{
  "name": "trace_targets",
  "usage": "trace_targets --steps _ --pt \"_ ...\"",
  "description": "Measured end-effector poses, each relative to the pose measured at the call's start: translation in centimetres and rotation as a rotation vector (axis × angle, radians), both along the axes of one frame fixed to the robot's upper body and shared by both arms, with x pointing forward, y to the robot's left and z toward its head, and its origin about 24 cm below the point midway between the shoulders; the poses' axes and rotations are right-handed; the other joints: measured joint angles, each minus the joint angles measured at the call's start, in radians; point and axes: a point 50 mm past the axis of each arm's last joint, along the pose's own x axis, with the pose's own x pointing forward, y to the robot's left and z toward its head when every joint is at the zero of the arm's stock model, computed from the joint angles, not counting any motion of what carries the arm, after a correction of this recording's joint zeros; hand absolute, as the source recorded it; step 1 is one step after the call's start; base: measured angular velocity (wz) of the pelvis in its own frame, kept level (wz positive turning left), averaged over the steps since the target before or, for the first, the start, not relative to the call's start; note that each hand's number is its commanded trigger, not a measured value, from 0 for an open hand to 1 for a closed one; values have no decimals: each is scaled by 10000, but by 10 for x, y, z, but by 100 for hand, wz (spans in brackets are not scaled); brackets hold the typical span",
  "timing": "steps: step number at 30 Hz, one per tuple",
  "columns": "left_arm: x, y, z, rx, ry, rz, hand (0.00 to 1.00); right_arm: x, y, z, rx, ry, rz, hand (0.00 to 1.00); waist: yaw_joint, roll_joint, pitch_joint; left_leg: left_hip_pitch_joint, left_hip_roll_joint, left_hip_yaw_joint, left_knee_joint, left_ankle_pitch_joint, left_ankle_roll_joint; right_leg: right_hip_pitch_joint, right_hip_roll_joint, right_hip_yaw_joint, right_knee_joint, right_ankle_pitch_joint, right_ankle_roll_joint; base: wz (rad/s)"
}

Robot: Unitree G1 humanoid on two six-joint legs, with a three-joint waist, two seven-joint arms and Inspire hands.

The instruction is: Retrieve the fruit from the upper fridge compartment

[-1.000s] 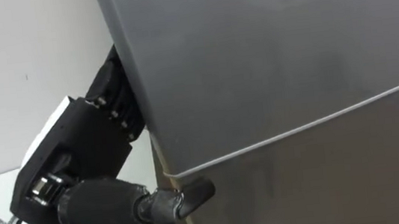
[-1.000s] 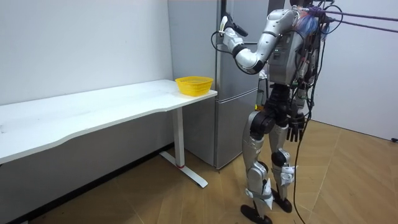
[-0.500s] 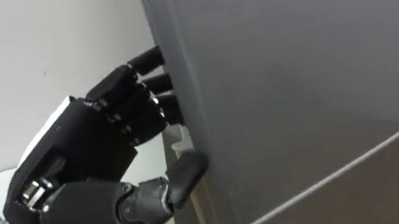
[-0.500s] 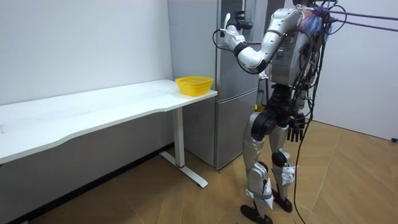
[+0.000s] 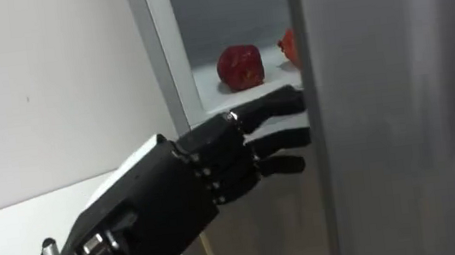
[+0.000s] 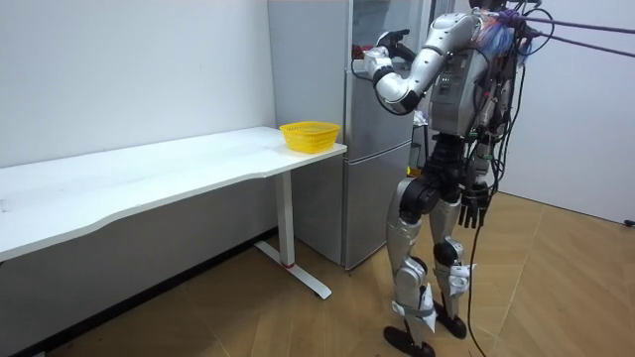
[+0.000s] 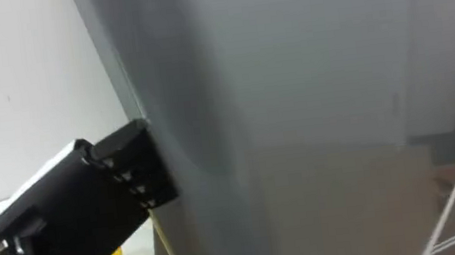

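Just beyond my fingertips and a little above them, a round red fruit (image 5: 239,66) sat on the white shelf (image 5: 205,85) inside the upper fridge. Its skin was deep red with a dull shine, and it looked whole and slightly lumpy at the top. To the right of it, also above my fingers (image 5: 272,105), a second red thing (image 5: 288,48) showed as a sliver, the rest hidden by the edge of the grey upper door (image 5: 397,108). That door stood ajar. My left hand (image 5: 214,159) was raised in the gap, its fingers stretched out nearly straight with small gaps between them, holding nothing. The top one reached the door's edge, but I could not tell whether it pressed there. From the room view I stood close before the fridge (image 6: 367,198), and my right hand (image 6: 474,210) hung loose and empty beside my hip. Off to my left, a yellow basket (image 6: 310,135) rested on the near end of the white table (image 6: 149,174).
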Motion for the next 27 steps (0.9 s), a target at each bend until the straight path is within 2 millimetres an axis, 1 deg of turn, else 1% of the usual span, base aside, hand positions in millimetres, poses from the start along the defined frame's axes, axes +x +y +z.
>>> trace_targets --steps 7,9,15,22,25,27 --pt "-5 -6 6 277 -497 -670 0 3 0 0 -17 -153 60 0 -16 -25 16 3 2 11 -15 0 0 -3 0 1 -8 -1 2 0" --pt "-5 -11 8 355 -618 -1025 0 3 0 0 -30 -164 76 0 -20 -48 29 8 0 12 -18 0 0 1 -4 -14 -9 -1 2 0" --pt "-6 -21 5 441 -507 -1597 0 4 1 0 -34 -208 322 0 -89 -85 52 22 1 19 -21 0 0 8 -8 -10 -9 0 3 0" --pt "-7 -25 4 463 -462 -1801 0 5 3 -1 -1 -256 498 0 -180 -117 68 65 -3 27 -104 0 0 7 -7 -5 -15 0 3 0" --pt "-7 -28 3 464 -424 -1922 0 4 2 -1 -57 -265 471 0 -264 -138 72 113 2 134 -148 0 0 7 -4 39 -23 -1 5 -7" --pt "-7 -30 3 502 -527 -1862 0 8 2 -1 -52 -343 496 0 -252 -142 72 160 -4 223 -224 0 -1 -7 9 133 -29 -2 6 -10"
